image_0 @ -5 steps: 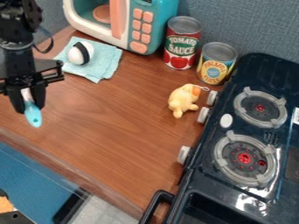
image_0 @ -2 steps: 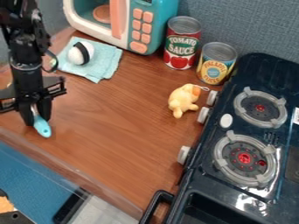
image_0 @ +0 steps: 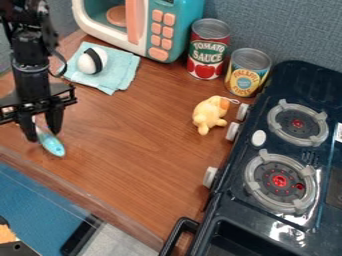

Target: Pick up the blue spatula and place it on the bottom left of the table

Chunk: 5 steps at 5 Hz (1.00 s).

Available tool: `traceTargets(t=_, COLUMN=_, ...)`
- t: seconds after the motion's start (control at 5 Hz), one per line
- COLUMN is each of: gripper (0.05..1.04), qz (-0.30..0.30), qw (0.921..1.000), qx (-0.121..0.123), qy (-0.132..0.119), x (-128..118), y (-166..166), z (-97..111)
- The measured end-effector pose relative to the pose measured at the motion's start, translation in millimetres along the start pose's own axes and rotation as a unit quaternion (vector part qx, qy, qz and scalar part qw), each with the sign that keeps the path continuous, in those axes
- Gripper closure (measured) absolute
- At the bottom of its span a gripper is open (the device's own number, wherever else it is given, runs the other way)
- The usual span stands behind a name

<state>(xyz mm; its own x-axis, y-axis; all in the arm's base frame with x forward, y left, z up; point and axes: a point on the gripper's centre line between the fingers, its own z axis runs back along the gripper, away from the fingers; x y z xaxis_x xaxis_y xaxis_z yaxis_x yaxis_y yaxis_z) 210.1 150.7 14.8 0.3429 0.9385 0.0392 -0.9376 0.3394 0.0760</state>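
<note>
End effector [image_0: 43, 134] fingers are held partly open with nothing seen pinched, and the blue spatula [image_0: 51, 144] is laid at the bottom left of the table [image_0: 127, 145], slanting down and right from between them, so a straight lift away seems needed.

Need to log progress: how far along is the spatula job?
Getting the spatula to the table's lower left looks done: it is by the near edge. In hand is the placing, with the gripper at its upper end. I can't tell whether it is released; likely left are confirming that and clearing the arm.
</note>
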Motion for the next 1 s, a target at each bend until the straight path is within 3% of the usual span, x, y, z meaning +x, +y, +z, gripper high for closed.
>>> traceTargets(t=0.2, gripper=0.137, qz=0.008, qw=0.9998, qx=-0.011, qy=-0.011, x=1, y=0, z=15)
traceTargets(t=0.4, gripper=0.075, qz=0.001, qw=0.9996, qx=-0.021, qy=-0.019, x=2, y=0, z=30)
traceTargets(t=0.6, gripper=0.081, qz=-0.017, qw=0.9983, qx=-0.032, qy=-0.046, x=11, y=-5, z=47)
traceTargets(t=1.0, gripper=0.083, qz=-0.017, qw=0.9984, qx=-0.031, qy=-0.045, x=10, y=-5, z=47)
